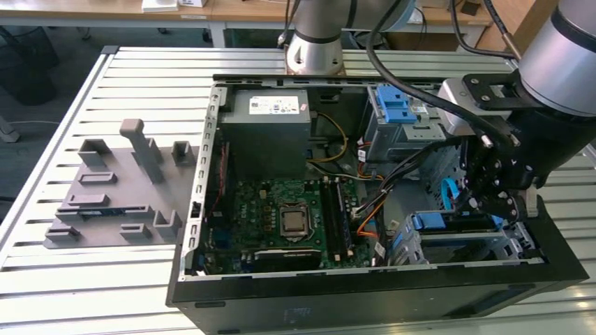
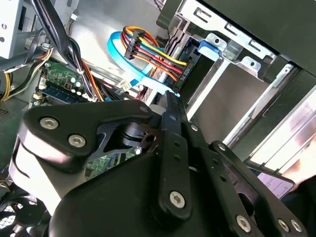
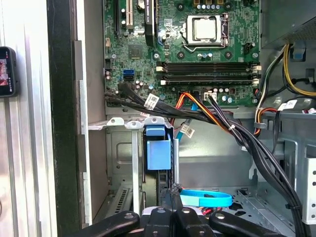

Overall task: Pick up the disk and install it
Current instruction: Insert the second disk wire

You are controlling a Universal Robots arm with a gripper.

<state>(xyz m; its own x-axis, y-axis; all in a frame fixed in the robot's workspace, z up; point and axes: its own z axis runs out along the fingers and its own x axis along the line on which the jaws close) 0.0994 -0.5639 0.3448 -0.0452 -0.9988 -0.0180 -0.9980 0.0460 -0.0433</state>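
Observation:
The disk stands on edge in the lower drive bay (image 1: 510, 246) of the open computer case. Its blue plastic carrier end (image 1: 437, 222) shows in the slot (image 3: 158, 150), while its silver body is hidden inside the bay. My gripper (image 1: 495, 201) hangs just above that bay at the exterior view's right. In both wrist views its thin black fingertips (image 3: 173, 193) (image 2: 170, 104) are pressed together with nothing between them, a short way from the blue carrier end.
A light-blue flat cable (image 3: 207, 199) and a bundle of coloured wires (image 2: 150, 54) run close to the fingers. The motherboard (image 1: 289, 213), a grey power-supply box (image 1: 270, 118) and an upper cage with blue latches (image 1: 396, 112) crowd the case. Grey fixtures (image 1: 112, 188) sit outside on the slatted table.

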